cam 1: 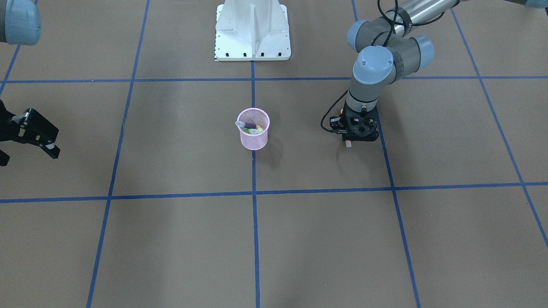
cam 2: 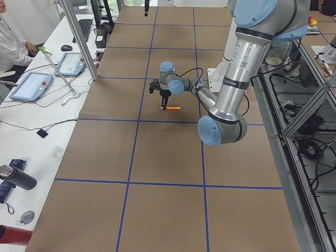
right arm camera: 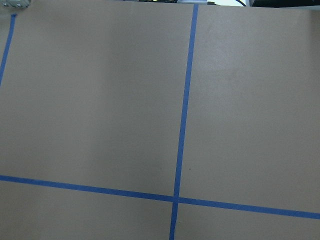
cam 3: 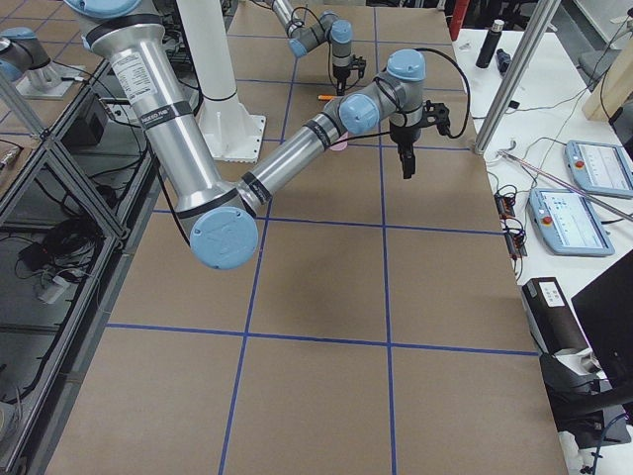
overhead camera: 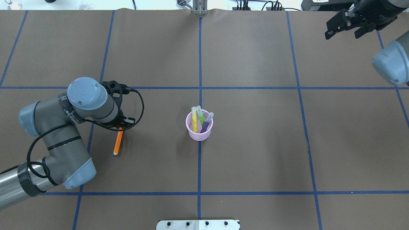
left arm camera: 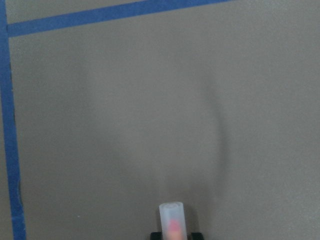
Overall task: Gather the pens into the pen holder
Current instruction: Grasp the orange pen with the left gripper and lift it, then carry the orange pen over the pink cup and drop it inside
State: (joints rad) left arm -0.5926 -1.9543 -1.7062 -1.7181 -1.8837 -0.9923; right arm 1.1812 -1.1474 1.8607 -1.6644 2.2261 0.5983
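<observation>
Clerk: Item one, nearest your base?

Robot: White base plate (overhead camera: 198, 224), one, at my edge of the counter (overhead camera: 255, 153). It sits on the blue tape line (overhead camera: 199, 179) running down the middle.

Clerk: Item two?

Robot: Orange pen (overhead camera: 118, 143), one, lying flat on the counter on my left side, well apart from the holder. My left jaws (overhead camera: 121, 127) point straight down over its far end. The left wrist camera shows a dark fingertip close on each side of the barrel, with a pale translucent cap poking out just beyond them. Whether they press on it, I cannot tell.

Clerk: Item three?

Robot: Pen holder (overhead camera: 198, 136), pink wire mesh, one, upright at the counter's middle, on the same tape line. Contents are three pens: yellow pen (overhead camera: 194, 119), green pen (overhead camera: 200, 115), purple pen (overhead camera: 207, 123). All lean inside with their pale ends above the rim.

Clerk: Item four, farthest?

Robot: My right jaws (overhead camera: 342, 33), held above the counter's far right part, well apart from holder and pens. They stand wide apart. The right wrist camera shows only brown counter and crossing tape.
</observation>
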